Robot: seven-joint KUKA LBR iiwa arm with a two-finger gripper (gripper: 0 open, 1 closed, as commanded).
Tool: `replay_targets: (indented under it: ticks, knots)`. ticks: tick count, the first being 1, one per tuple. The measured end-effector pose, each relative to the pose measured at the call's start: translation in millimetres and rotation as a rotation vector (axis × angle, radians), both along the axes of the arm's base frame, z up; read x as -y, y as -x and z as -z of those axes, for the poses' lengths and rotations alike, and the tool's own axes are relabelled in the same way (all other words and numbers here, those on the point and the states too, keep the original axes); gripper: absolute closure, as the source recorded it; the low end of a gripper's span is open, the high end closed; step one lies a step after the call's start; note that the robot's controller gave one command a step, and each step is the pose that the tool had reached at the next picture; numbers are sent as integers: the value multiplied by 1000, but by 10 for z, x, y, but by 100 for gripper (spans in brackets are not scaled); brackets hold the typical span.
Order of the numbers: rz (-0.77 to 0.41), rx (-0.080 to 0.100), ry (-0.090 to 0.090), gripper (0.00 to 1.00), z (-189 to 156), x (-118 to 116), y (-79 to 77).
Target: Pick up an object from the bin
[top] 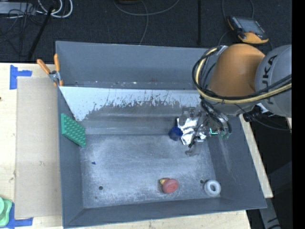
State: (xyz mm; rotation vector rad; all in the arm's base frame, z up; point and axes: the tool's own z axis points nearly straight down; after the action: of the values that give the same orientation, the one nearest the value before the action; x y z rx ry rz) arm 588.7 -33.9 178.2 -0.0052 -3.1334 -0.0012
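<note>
Red lump (pixel 169 185), white ring (pixel 212 188) up front; fingers (pixel 193 136) beside blue blob (pixel 175 133), open/shut unclear.

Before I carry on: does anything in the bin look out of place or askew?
One thing: the green studded plate rests tilted against the bin's left wall rather than flat on the floor. The reddish lump and white ring lie near the front; a blue thing sits beside the tool.
</note>
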Motion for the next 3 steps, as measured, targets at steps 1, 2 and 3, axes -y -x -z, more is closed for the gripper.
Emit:
replay_targets:
  ticks: [1, 2, 3]
  knots:
    - [-342, 9, -1, 0, 1079, -500, 724]
    - [-439, 4, -2, 0, 782, -666, 1125]
    - [-726, 7, -3, 0, 746, -587, 1193]
